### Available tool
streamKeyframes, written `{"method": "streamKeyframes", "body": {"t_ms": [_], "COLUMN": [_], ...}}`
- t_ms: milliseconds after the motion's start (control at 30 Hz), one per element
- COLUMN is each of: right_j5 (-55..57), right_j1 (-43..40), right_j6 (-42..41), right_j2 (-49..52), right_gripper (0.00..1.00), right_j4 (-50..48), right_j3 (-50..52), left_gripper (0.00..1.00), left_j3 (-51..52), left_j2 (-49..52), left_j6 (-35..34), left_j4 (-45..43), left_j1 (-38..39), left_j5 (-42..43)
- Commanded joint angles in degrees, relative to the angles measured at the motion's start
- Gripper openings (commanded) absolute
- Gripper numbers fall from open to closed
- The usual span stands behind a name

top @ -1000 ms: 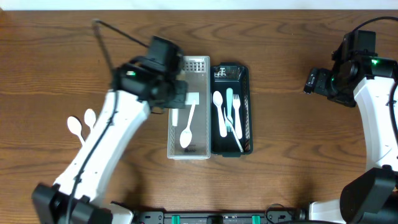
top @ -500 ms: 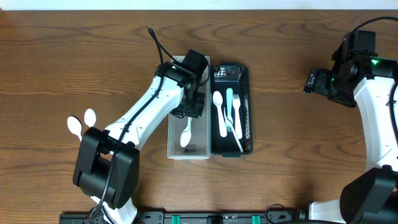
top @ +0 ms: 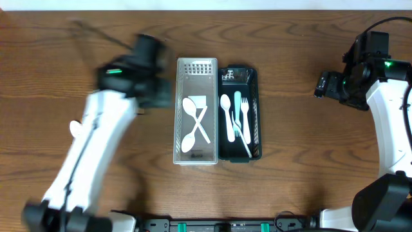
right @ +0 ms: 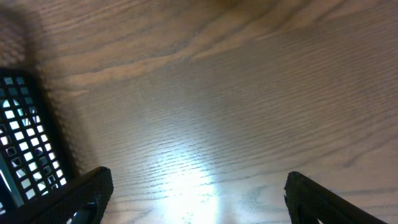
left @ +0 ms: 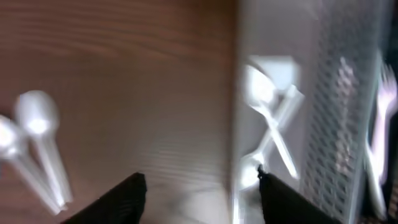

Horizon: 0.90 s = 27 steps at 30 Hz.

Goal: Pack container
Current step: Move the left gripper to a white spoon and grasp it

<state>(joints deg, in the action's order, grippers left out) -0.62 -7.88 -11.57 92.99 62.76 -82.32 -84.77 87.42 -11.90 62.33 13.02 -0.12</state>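
the pale mesh container (top: 196, 67) sat in the middle of the wooden worktop (top: 302, 161), its long side touching a dark container (top: 259, 90) on its right. two white spoons lay crossed inside the pale one, one (top: 190, 106) with its bowl toward the far end and the other (top: 187, 143) with its bowl toward the near end. the dark container held a white spoon (top: 226, 109), a teal piece of cutlery (top: 237, 103) and a white fork (top: 246, 116), all lying lengthwise.

the left arm (top: 103, 129), smeared by motion blur in the overhead view, had its wrist just left of the pale container's far end and apart from it. the left jaws were released: in the left wrist view both dark fingertips (left: 121, 199) stood wide apart with only worktop and the container's edge between them, grasping nothing. two more white spoons (left: 38, 118) lay side by side on the bare worktop to the left, well apart from the containers.

the right arm (top: 386, 109) was at the far right edge of the worktop, well apart from both containers. the right jaws were released too, their fingertips (right: 87, 196) spread wide over bare wood and empty, with a corner of the dark container's lattice wall (right: 18, 137) showing at the left of that view.
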Motion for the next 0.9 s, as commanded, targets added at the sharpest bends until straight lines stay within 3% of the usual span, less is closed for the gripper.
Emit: {"method": "streamKeyframes", "body": {"t_ms": [0, 100, 333, 633, 867], "right_j5": [-0.2, -0.2, -0.2, -0.2, -0.2], "right_j1": [0.0, 0.0, 0.0, 0.0, 0.0], "right_j6": [1.0, 1.0, 1.1, 1.4, 2.1], "right_j2": [0.3, 0.3, 0.3, 0.3, 0.3], "right_gripper": [0.92, 0.92, 0.92, 0.92, 0.92], "right_j4": [-0.1, -0.2, -0.2, -0.1, 0.3], "right_j3": [0.1, 0.1, 0.1, 0.1, 0.1], "left_gripper": [0.72, 0.84, 0.85, 0.86, 0.86], "left_j3": [-0.7, -0.2, 7.0, 17.7, 20.1], "left_j2": [-2.3, -1.8, 1.9, 9.0, 14.2], "left_j6": [-0.2, -0.2, -0.4, -0.3, 0.5], "left_j4": [1.9, 3.0, -2.6, -12.5, -15.8], "left_j1": [-10.3, -19.1, -30.1, -31.6, -31.6], "left_j5": [-2.5, -0.2, 1.0, 1.0, 1.0]}}
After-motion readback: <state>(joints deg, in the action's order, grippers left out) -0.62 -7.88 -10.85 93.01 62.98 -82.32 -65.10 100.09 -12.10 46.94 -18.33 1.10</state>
